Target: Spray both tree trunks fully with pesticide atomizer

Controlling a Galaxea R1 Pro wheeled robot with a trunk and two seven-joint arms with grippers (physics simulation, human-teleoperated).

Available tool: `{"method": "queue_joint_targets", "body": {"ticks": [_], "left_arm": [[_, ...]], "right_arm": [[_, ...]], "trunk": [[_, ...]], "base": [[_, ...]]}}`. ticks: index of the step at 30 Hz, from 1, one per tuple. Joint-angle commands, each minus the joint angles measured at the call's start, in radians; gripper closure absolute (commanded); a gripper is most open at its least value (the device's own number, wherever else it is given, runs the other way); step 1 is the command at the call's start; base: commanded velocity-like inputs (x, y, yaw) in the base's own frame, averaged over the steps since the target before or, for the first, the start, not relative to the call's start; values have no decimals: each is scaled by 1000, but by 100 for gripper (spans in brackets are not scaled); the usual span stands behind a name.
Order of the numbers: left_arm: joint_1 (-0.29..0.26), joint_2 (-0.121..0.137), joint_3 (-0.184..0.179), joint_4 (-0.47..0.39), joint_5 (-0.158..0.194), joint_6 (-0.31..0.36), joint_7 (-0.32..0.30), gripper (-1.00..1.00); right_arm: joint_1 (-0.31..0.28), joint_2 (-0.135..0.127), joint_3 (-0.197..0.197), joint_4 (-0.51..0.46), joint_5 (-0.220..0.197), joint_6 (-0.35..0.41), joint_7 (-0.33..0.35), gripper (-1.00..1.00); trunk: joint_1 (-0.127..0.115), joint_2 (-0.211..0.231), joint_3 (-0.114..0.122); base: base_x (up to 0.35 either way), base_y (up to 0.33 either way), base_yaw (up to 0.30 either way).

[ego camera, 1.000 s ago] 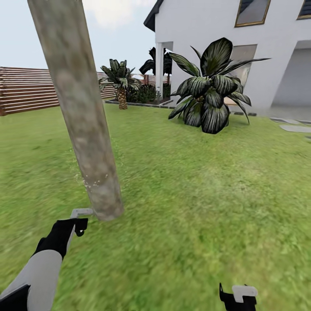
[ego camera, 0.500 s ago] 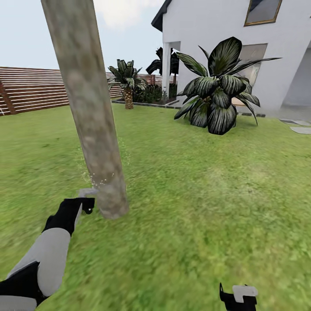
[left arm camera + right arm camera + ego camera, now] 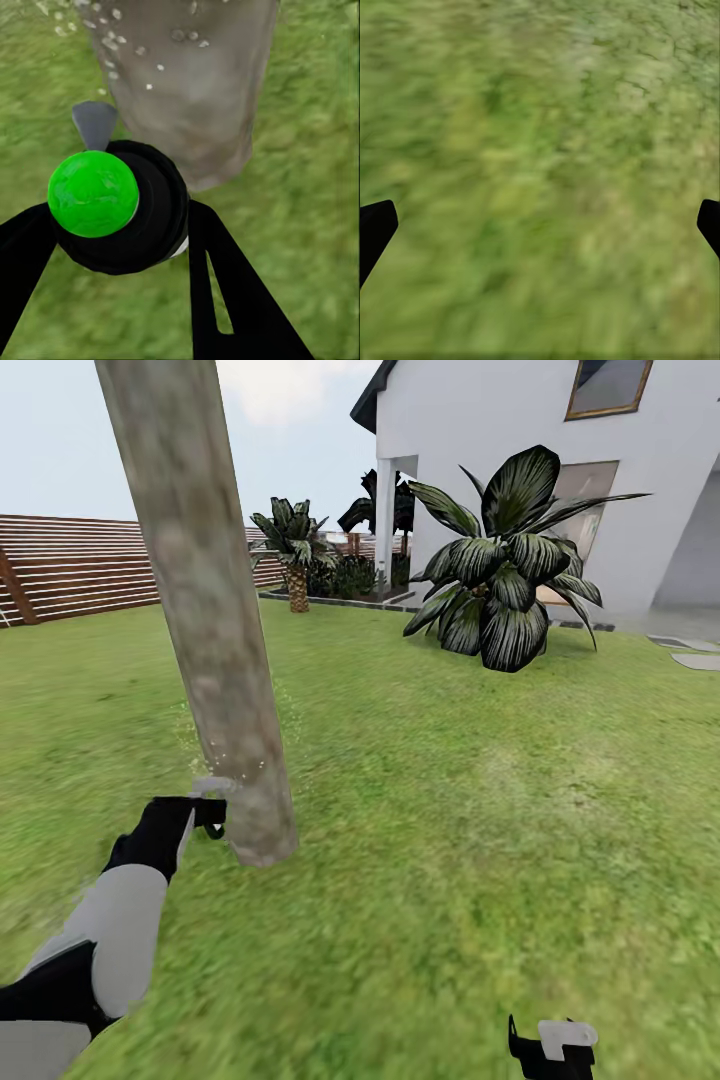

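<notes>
A thick pale mottled tree trunk (image 3: 200,610) rises from the lawn at the left of the head view. My left gripper (image 3: 208,818) is just left of its base, shut on the pesticide atomizer (image 3: 212,788). In the left wrist view the atomizer (image 3: 142,214) is a black body with a bright green ball on top, held between my black fingers (image 3: 225,300). Its grey nozzle (image 3: 94,124) points at the trunk (image 3: 187,75). Whitish pesticide specks (image 3: 228,768) dot the lower trunk and also the bark (image 3: 112,45) close up. My right gripper (image 3: 550,1048) is low at the right, open over grass (image 3: 540,225).
A large dark broad-leaved plant (image 3: 500,580) stands ahead right, before the white house (image 3: 520,420). A small palm-like plant (image 3: 295,550) grows by the brown slat fence (image 3: 70,565). Grey paving slabs (image 3: 695,658) lie far right. Grass (image 3: 480,840) spreads all around.
The view shifted a second ago, then held. My left gripper has risen with the atomizer and sits closer to the trunk's base. The right gripper has stayed put.
</notes>
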State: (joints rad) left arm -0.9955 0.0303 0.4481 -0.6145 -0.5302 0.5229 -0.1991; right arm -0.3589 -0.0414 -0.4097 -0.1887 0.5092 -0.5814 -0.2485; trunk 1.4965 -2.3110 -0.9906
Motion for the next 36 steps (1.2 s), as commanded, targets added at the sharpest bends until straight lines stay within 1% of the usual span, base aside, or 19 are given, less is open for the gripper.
{"method": "queue_joint_targets", "body": {"ticks": [1, 2, 3, 4, 5, 6, 7, 8, 9, 10, 12, 15, 19, 23, 36], "left_arm": [[-1, -21, -3, 0, -11, 4, 0, 100], [-1, -29, -5, 0, -12, 15, 0, 100], [0, -28, -6, 0, -13, 34, -2, 100], [0, -15, -6, -3, -16, 41, -3, 100], [-5, 56, -6, -4, -15, 52, -8, 100], [-17, 91, -7, 1, -15, 74, -21, 100], [-22, 115, -8, -2, -16, 98, -38, 100], [-20, 132, -20, -7, -17, 115, -59, 100], [-19, 135, -41, -8, -17, 118, -64, 100], [-16, 137, -63, -8, -16, 118, -67, 100], [-14, 130, -80, -8, -15, 118, -69, 100], [-16, 98, -86, -8, -14, 118, -57, 100], [-23, 85, -85, -10, -14, 119, -56, 100], [-26, 85, -84, -10, -14, 120, -56, 100], [-25, 88, -84, -11, -14, 120, -54, 100]], "right_arm": [[0, 0, 0, 0, 0, 0, 0, -100], [0, 0, 0, 0, 0, 0, 0, -100], [0, 0, 0, 0, 0, 0, 0, -100], [0, 0, 0, 0, 0, 0, 0, -100], [0, 0, 0, 0, 0, 0, 0, -100], [0, 0, 0, 0, 0, 0, 0, -100], [0, 0, 0, 0, 0, 0, 0, -100], [0, 0, 0, 0, 0, 0, 0, -100], [0, 0, 0, 0, 0, 0, 0, -100], [0, 0, 0, 0, 0, 0, 0, -100], [0, 0, 0, 0, 0, 0, 0, -100], [0, -1, 0, 0, 0, -1, 0, -100], [0, -1, 0, 0, 0, 0, 0, -100], [0, -2, 0, 0, 0, 0, 0, -100], [0, 0, 0, 0, 0, 0, 0, -100]], "trunk": [[0, 0, 0], [0, 0, 0], [0, 0, 0], [0, 0, 0], [0, 0, 0], [0, 0, 0], [0, 0, 0], [0, 0, 0], [0, 0, 0], [0, 0, 0], [0, 0, 0], [0, 0, 0], [0, 0, 0], [0, 0, 0], [0, 0, 0]], "base": [[0, 0, 0], [0, 0, 0], [0, 0, 0], [0, 0, 0], [0, 0, 97], [0, 0, 179], [0, 0, 228], [0, 0, 262], [0, 0, 270], [0, -5, 269], [39, -128, 128], [131, -245, 16], [152, -260, 1], [109, -263, 0], [15, -272, 0]]}}
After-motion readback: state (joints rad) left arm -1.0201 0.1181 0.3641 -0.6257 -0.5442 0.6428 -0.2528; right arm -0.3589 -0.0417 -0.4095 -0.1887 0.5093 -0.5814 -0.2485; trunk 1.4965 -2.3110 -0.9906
